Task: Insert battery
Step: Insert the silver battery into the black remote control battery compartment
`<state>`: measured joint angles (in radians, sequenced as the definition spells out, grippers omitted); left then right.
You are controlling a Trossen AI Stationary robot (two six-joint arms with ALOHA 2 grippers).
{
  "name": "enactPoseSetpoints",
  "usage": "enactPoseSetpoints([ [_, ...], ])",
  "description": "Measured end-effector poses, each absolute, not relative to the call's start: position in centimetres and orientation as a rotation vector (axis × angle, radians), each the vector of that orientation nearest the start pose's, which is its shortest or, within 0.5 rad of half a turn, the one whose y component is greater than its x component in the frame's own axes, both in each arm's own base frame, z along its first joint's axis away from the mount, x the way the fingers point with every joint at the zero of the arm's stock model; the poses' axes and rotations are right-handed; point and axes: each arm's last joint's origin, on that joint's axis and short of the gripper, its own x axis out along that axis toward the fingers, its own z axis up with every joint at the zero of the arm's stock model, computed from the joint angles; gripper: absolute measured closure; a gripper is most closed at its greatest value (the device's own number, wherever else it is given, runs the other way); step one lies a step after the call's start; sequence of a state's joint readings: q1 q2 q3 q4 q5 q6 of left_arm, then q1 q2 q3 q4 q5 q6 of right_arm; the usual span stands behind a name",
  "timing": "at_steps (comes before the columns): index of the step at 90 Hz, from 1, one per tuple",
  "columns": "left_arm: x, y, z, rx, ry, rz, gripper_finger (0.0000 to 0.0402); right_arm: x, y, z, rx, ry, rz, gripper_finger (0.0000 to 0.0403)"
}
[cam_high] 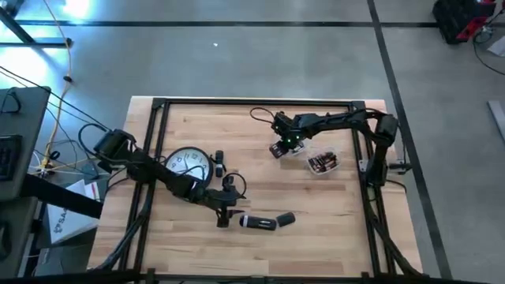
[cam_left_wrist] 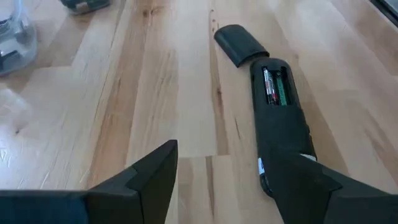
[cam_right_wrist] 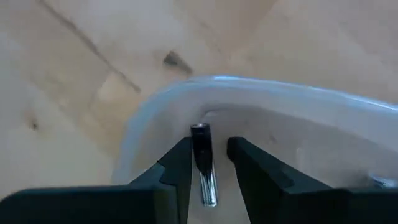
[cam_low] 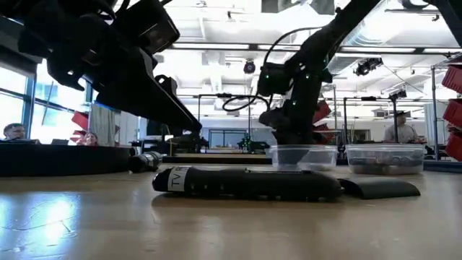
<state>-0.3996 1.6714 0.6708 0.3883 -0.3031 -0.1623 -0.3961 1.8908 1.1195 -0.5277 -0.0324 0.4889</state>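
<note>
A black remote (cam_high: 256, 223) lies near the table's front edge with its battery compartment (cam_left_wrist: 275, 86) open and facing up; two batteries show inside it. Its loose cover (cam_left_wrist: 239, 43) lies on the wood just beyond the remote's end. My left gripper (cam_left_wrist: 233, 186) hovers open over the remote's near end. My right gripper (cam_right_wrist: 208, 146) reaches down into a small clear container (cam_high: 276, 150) at the far middle. Its fingers stand open on either side of a battery (cam_right_wrist: 202, 163). Whether they touch the battery I cannot tell.
A second clear container (cam_high: 322, 162) holding several batteries stands to the right of the first. A round white clock (cam_high: 188, 164) lies at the left, under my left arm. Bare wood lies between the remote and the containers.
</note>
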Motion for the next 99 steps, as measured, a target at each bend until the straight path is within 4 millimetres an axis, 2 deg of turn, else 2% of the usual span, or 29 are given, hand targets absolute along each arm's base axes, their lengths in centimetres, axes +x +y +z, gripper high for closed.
enactPoseSetpoints([
  [20,28.6,-11.2,13.7,0.055,0.581,-0.045,0.0191,32.0,-13.8,13.5,0.635,1.178,-0.658,0.0312],
  [56,28.6,-11.1,13.7,0.055,0.58,-0.044,0.0191,32.6,-13.4,13.5,0.448,1.175,-0.598,0.0312],
  [99,28.7,-11.2,13.8,0.054,0.578,-0.044,0.0191,32.6,-14.5,13.7,0.473,1.115,-0.625,0.0312],
])
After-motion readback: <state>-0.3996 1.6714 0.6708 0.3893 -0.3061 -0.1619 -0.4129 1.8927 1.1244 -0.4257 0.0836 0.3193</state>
